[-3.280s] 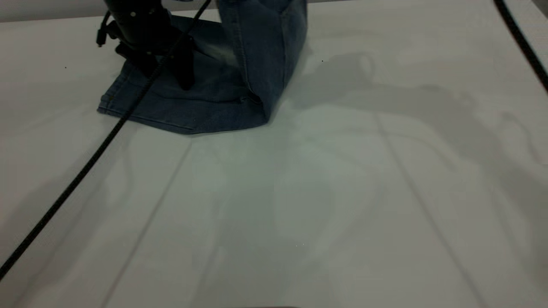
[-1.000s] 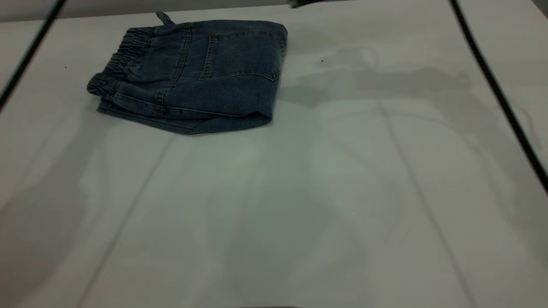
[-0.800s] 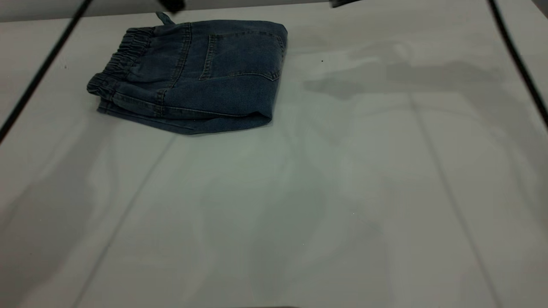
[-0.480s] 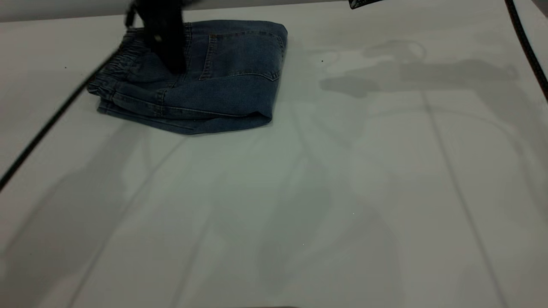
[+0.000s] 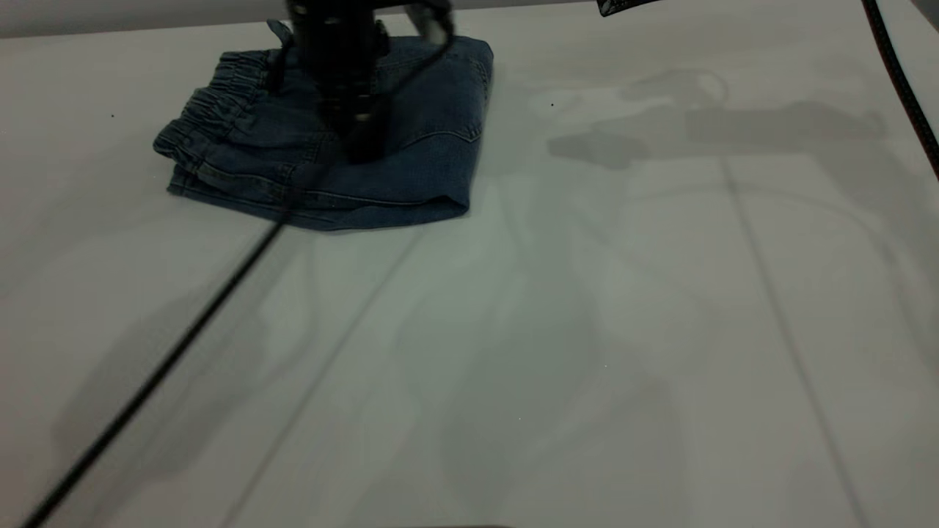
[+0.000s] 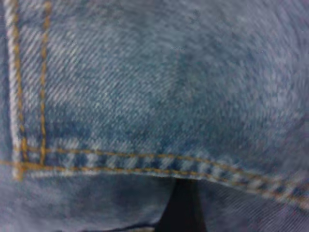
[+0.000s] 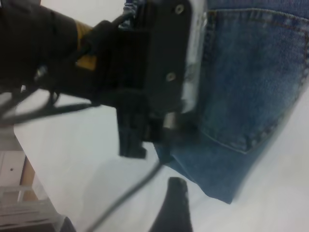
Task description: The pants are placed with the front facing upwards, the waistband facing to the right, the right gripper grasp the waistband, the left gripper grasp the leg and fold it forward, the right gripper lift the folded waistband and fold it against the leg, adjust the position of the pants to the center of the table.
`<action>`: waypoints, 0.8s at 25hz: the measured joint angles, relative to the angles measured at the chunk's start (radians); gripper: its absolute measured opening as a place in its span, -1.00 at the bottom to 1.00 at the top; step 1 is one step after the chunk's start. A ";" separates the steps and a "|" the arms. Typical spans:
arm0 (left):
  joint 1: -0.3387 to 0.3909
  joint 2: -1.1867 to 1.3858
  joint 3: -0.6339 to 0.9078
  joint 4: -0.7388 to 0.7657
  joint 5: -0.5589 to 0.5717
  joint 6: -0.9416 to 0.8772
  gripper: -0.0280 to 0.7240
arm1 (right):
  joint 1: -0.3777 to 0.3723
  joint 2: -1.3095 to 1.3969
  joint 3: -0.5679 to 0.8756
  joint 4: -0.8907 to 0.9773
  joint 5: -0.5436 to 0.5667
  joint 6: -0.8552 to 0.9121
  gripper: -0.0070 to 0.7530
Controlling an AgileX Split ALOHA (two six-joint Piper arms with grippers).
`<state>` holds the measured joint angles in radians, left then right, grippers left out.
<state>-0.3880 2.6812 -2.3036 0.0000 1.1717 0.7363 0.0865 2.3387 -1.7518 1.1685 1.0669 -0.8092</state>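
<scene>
The blue denim pants point(image 5: 418, 154) lie folded in a compact block at the far left of the white table point(image 5: 513, 330), rear pocket up. The gathered waistband point(image 5: 213, 95) sits on top at the block's left end. My left gripper point(image 5: 359, 143) is down on the middle of the pants; its wrist view shows only denim point(image 6: 159, 82) and tan stitching pressed close. A dark bit of my right gripper point(image 5: 623, 6) shows at the far edge, off the cloth. In the right wrist view one of its fingers point(image 7: 175, 203) hangs over bare table beside the pants point(image 7: 251, 82), holding nothing.
The left arm's black cable point(image 5: 161, 367) runs diagonally from the pants to the near left corner. The right arm's cable point(image 5: 902, 81) crosses the far right corner. Arm shadows fall across the bare white tabletop to the right of the pants.
The left gripper moved level, low over the cloth, to the middle of the folded pants. Its cable swung across the table. The pants stayed where they were.
</scene>
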 joint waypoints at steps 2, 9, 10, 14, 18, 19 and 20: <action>-0.024 0.003 0.000 0.035 0.000 -0.159 0.61 | 0.000 0.000 0.000 0.000 0.000 0.000 0.54; -0.061 0.010 -0.021 0.101 0.000 -0.455 0.61 | -0.001 0.000 0.000 0.000 0.000 0.000 0.54; -0.061 0.012 -0.031 0.096 0.000 -0.474 0.61 | -0.001 0.000 0.000 0.000 0.000 0.000 0.54; -0.061 0.019 -0.081 0.097 0.000 -0.514 0.61 | -0.001 0.000 0.000 0.000 0.000 0.000 0.54; -0.061 0.015 -0.138 0.100 0.000 -0.515 0.61 | -0.003 0.000 0.000 0.000 0.016 -0.001 0.54; -0.061 0.010 -0.145 0.100 0.000 -0.514 0.61 | -0.005 0.000 0.000 0.001 0.022 -0.002 0.54; -0.061 -0.001 -0.149 0.100 0.000 -0.514 0.61 | -0.008 0.000 0.000 0.001 0.029 -0.010 0.54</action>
<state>-0.4492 2.6798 -2.4522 0.1001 1.1717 0.2223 0.0790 2.3387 -1.7518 1.1695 1.0956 -0.8191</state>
